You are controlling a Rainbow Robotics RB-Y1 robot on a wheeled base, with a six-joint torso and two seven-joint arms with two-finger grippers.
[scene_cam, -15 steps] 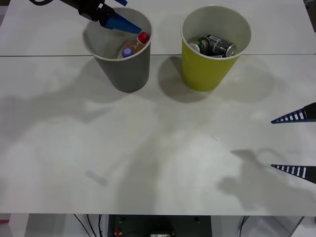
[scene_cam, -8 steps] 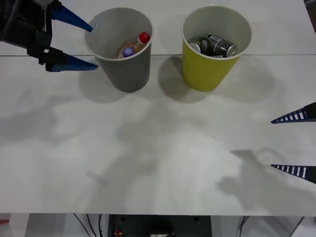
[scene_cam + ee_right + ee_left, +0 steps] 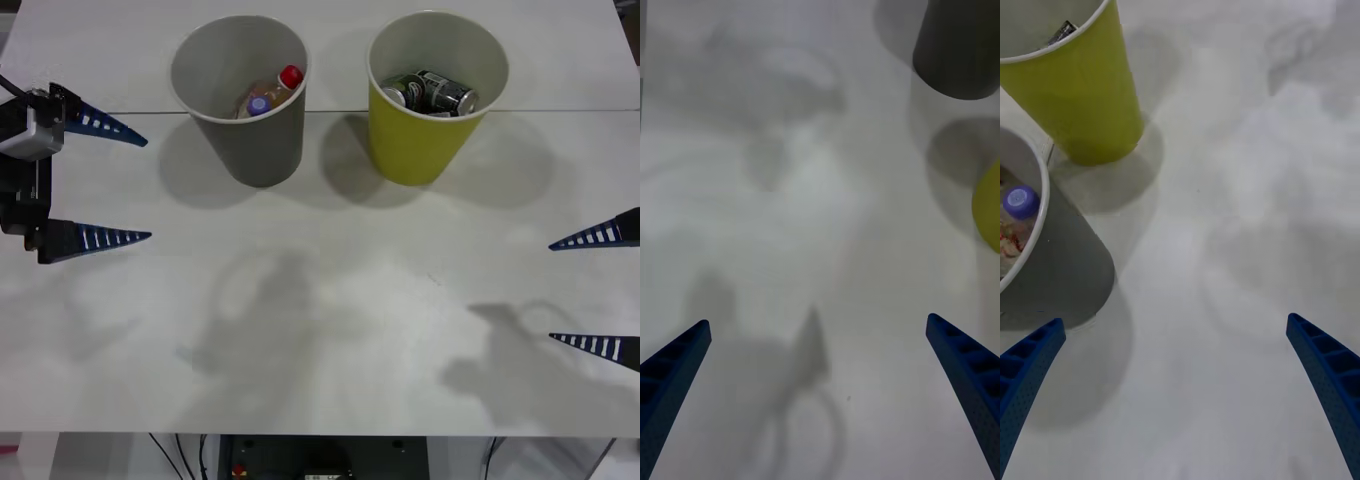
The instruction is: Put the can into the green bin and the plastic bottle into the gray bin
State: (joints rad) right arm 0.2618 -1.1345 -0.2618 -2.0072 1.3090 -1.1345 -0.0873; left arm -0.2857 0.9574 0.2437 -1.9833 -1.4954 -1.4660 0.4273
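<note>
Two large tapered cup-shaped bins stand upright side by side at the far part of the white table point(image 3: 330, 330), apart from each other. The gray bin with a pale rim point(image 3: 255, 140) is on the left, the yellow-green bin with a pale inside point(image 3: 420, 140) on the right.

Inside the yellow-green bin lies the small aluminium drink can with a silver top and greenish side point(image 3: 398, 94), on its side, its top turned toward the near left. Just beside it, touching, lies a black-and-silver can with white lettering point(image 3: 444, 92), also on its side, its long axis running left to right and slightly toward the near side.

Inside the gray bin leans a clear plastic bottle with a red cap point(image 3: 275, 88), its long axis tilted so the cap points to the far right against the wall. A second bottle with a purple cap point(image 3: 258, 104) sits just beside it on the near left.

The left gripper point(image 3: 146, 188) hangs at the left edge, left of the gray bin, its blue ribbed fingers spread wide and holding nothing. The right gripper point(image 3: 550, 292) waits at the near right edge, fingers likewise spread and empty.
</note>
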